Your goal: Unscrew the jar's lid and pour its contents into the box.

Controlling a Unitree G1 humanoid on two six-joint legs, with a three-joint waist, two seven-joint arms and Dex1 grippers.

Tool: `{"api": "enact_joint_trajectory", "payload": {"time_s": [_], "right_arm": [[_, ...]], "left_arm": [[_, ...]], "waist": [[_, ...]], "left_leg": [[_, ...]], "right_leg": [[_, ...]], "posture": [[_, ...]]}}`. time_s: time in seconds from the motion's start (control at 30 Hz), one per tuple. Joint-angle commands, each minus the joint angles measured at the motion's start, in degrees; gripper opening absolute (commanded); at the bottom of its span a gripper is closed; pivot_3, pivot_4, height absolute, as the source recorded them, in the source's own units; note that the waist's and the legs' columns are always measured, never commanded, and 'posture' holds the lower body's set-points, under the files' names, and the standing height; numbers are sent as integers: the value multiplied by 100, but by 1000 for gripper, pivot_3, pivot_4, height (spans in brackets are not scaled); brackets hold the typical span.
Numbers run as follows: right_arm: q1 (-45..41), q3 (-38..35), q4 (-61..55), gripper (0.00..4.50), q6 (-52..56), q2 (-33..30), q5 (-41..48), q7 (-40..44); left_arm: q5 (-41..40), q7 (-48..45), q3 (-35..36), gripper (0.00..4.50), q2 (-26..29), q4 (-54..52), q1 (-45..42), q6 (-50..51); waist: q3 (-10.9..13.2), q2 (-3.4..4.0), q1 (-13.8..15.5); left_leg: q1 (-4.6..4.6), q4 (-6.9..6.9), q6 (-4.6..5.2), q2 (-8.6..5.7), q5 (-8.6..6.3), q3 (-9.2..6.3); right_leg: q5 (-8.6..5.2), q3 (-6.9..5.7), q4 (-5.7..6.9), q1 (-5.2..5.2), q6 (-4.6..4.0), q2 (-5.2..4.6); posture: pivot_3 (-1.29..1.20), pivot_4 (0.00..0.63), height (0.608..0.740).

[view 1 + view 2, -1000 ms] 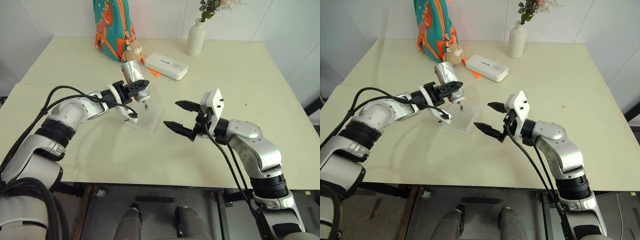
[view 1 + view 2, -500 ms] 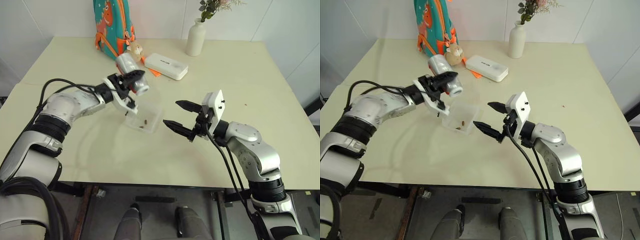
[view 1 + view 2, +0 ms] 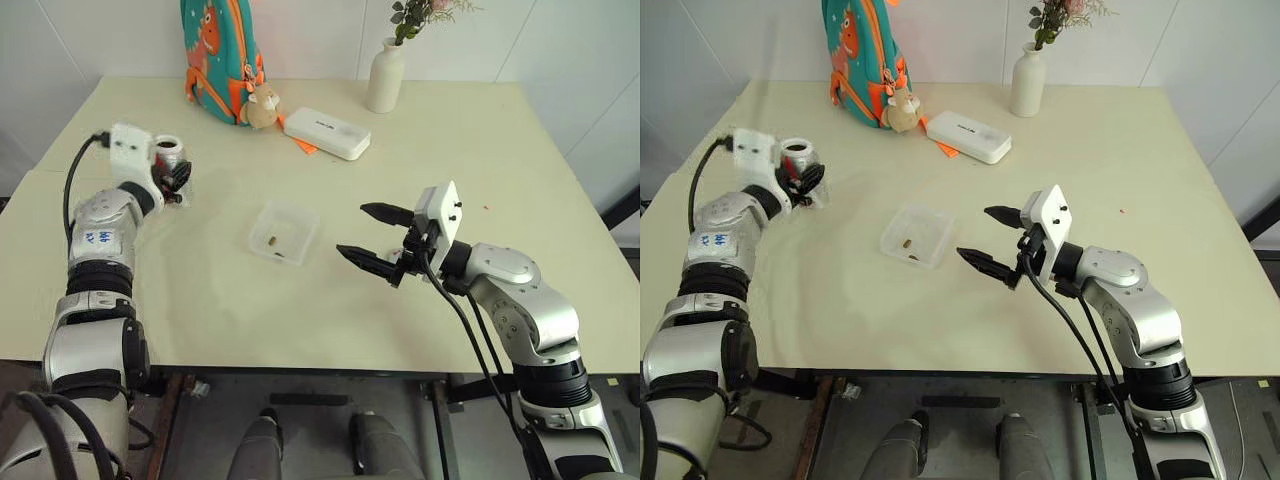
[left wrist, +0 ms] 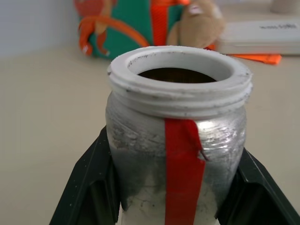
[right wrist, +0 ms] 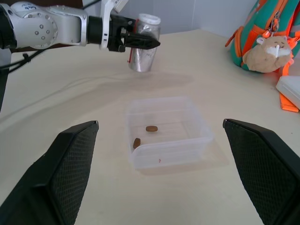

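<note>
We see the left gripper [image 3: 176,178] with fingers clamped on the jar [image 3: 167,152], upright, mouth open, no cap on, over the counter's [image 3: 450,150] left side. The box [image 3: 284,232] sits mid-counter, well apart from the jar, two brown pellets [image 5: 151,128] inside. The right gripper [image 3: 372,238] hovers just beside the box, fingers spread wide, empty.

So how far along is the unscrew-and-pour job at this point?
Mostly done: the jar has no lid on it, and two pellets lie in the box. In hand: the left gripper holds the jar upright, off to the side of the box. The right gripper is open. Setting the jar down probably remains.
</note>
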Motion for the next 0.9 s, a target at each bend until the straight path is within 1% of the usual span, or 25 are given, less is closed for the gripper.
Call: {"api": "enact_joint_trajectory", "payload": {"time_s": [0.03, 0.2, 0.37, 0.5, 0.57, 0.73, 0.77, 0.9], "right_arm": [[-56, -51, -218, 4483, -121, -88, 18, 72], [-32, -5, -259, 4483, -161, -175, -59, 144], [-27, 101, -220, 4483, -346, -234, -242, 221], [-16, 241, -96, 4483, -570, -260, -460, 318], [-34, 276, -32, 4500, -629, -244, -514, 342], [-92, 320, 75, 4500, -693, -175, -590, 373], [-92, 324, 80, 4500, -701, -172, -585, 379], [-115, 332, 96, 4500, -747, -155, -568, 376]], "left_arm": [[-193, 35, 310, 2007, 53, 261, 42, -802], [-437, 41, 668, 2007, -27, 695, 212, -1321], [-390, -173, 638, 2007, -4, 789, 476, -1505], [-251, -342, 498, 2007, 138, 826, 723, -1581], [-284, -377, 521, 2755, 178, 826, 796, -1576], [-262, -527, 438, 4306, 254, 623, 993, -1544], [-284, -588, 440, 4460, 263, 529, 1050, -1528], [-328, -921, 358, 4460, 326, -89, 1459, -1326]], "waist": [[0, -1, -3], [-1, -1, -3], [-2, -3, -4], [-3, -3, -19], [-3, -3, -26], [-3, -5, -10], [-3, -5, -4], [-4, -5, -17]], "left_leg": [[0, 1, 0, 0, 0, 0], [1, 7, 0, 0, 0, 2], [1, 9, 0, 0, 0, 2], [3, 11, 0, 0, 0, 3], [7, 11, 0, 0, 0, 4], [13, 10, 0, 1, 0, 4], [12, 10, 0, 1, 0, 4], [12, 8, 0, 2, 0, 5]], "right_leg": [[0, 0, 0, 1, 0, 0], [4, 0, 0, 3, 2, 0], [7, 0, 0, 3, 2, 0], [8, 1, 0, 6, 2, 0], [8, 2, 0, 9, 2, 0], [9, 2, 1, 12, 1, 0], [9, 2, 0, 12, 0, 0], [10, 3, -1, 12, 0, 0]], "posture": [[0, 150, 740], [0, 150, 740], [0, 150, 740], [0, 150, 740], [0, 150, 740], [0, 150, 740], [0, 150, 740], [0, 150, 740]]}}
